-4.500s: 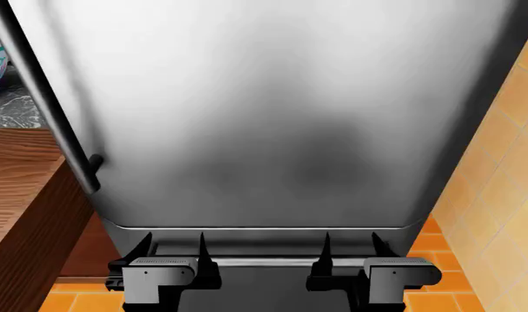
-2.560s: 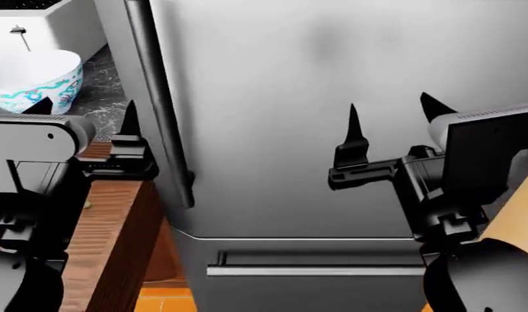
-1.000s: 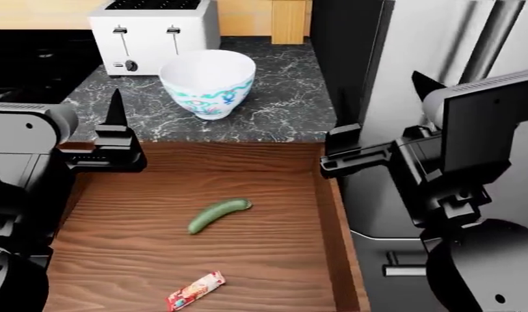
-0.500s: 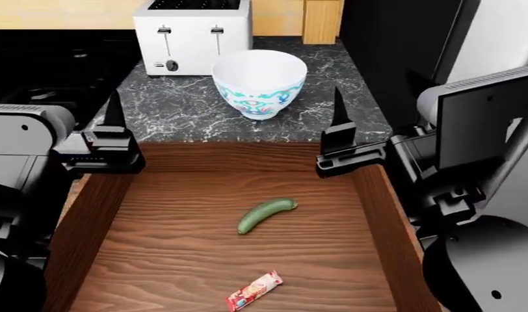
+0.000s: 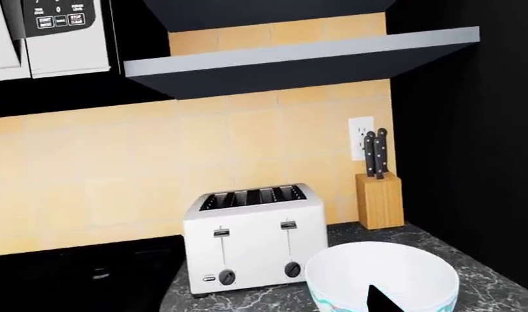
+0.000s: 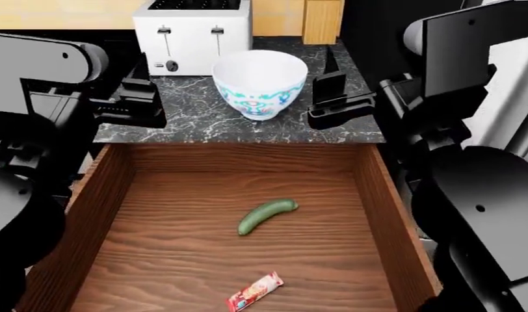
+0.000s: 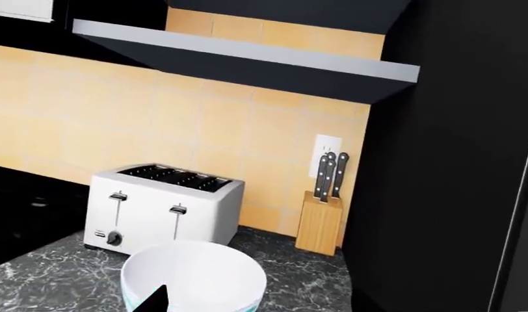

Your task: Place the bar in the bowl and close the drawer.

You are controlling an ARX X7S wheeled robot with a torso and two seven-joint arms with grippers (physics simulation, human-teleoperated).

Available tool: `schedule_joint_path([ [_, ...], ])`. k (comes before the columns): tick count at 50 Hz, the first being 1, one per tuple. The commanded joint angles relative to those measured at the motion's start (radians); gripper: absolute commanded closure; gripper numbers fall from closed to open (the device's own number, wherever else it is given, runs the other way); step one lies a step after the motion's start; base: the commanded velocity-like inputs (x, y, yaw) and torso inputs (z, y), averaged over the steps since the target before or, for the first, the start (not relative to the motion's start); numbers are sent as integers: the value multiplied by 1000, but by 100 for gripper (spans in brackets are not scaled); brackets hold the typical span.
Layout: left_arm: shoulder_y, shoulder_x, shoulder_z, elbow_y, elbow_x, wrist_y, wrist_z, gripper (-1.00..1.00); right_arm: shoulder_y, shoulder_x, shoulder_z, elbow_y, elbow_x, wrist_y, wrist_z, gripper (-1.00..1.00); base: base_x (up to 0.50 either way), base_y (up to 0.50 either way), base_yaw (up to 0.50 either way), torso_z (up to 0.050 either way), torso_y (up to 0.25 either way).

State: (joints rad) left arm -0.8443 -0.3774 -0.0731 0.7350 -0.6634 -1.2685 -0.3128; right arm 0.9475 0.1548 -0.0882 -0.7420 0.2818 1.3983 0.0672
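The bar (image 6: 255, 292), a small red-and-white wrapped stick, lies near the front of the open drawer (image 6: 382, 195), on its reddish-brown wooden floor. The white bowl (image 6: 259, 81) with a teal and pink pattern stands upright on the dark marble counter behind the drawer. It also shows in both wrist views (image 5: 381, 276) (image 7: 194, 276). My left gripper (image 6: 129, 81) hangs over the counter to the bowl's left, and my right gripper (image 6: 364, 65) to its right. Both are open and hold nothing. One black fingertip (image 5: 381, 300) (image 7: 155, 300) shows in front of the bowl in each wrist view.
A green cucumber (image 6: 268, 216) lies mid-drawer, behind the bar. A white toaster (image 6: 192, 32) and a wooden knife block (image 6: 323, 19) stand behind the bowl. A black stove (image 6: 38, 19) is at the left, a tall dark fridge side (image 7: 455, 162) at the right, and a microwave (image 5: 47, 32) overhead.
The view swung from the steel fridge to the open drawer. In the last half second both grippers moved from the drawer's back edge out over the counter, beside the bowl.
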Motion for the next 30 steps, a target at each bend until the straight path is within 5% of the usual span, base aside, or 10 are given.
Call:
schedule_joint_path([
  [1, -119, -18, 59, -108, 11, 9, 26, -100, 95, 4, -26, 104, 14, -23, -22, -100, 184, 0, 0, 0, 0],
  [30, -119, -49, 36, -81, -8, -14, 3, -100, 96, 9, -64, 128, 31, -42, -12, -100, 95, 70, 0, 0, 0],
])
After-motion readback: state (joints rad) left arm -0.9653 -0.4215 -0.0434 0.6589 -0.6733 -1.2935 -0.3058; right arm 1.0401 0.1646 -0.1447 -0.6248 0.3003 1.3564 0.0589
